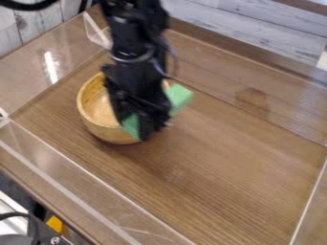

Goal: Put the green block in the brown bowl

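wooden table (243,134): hand (141,120) grips green block (177,97) beside brown bowl (92,103).

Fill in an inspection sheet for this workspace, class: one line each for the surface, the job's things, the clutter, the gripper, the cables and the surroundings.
Surface: wooden table with dark grain, a clear wall along its near edge.
Job's things: green block held clear of the table, over the near rim of the brown bowl; not yet in the bowl. The bowl stands upright, and the part of its hollow in view is empty.
Clutter: nothing seen.
Gripper: gripper points down, shut on the green block, whose ends stick out on both sides.
Cables: black cable at the top left; more at the bottom left corner.
Surroundings: pale plank wall behind the table.
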Tool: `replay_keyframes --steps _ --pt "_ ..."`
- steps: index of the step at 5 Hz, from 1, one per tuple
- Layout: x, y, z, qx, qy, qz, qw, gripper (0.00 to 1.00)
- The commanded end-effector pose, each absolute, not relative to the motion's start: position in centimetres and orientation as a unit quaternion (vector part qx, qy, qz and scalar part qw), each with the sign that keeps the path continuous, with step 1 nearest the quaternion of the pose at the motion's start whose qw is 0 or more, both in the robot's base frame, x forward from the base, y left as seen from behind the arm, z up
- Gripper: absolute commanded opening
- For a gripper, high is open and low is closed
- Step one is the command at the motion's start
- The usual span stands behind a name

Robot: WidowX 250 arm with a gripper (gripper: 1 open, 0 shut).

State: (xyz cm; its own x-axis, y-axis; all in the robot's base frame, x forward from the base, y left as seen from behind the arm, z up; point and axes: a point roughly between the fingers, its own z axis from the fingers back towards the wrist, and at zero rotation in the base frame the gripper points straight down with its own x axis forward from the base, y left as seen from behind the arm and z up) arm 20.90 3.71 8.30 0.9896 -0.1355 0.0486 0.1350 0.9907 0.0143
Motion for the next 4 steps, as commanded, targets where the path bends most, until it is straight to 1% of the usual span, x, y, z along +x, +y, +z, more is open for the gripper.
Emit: replay_keyframes --steps 1,2,4 --pt "21.4 5.5 8.8 0.015 -0.056 -0.055 0.997 0.0" --pt "21.4 5.8 8.3 0.016 -0.058 -0.057 0.997 0.0" --pt "22.0 6.6 9.9 0.016 -0.061 -0.042 0.997 0.0"
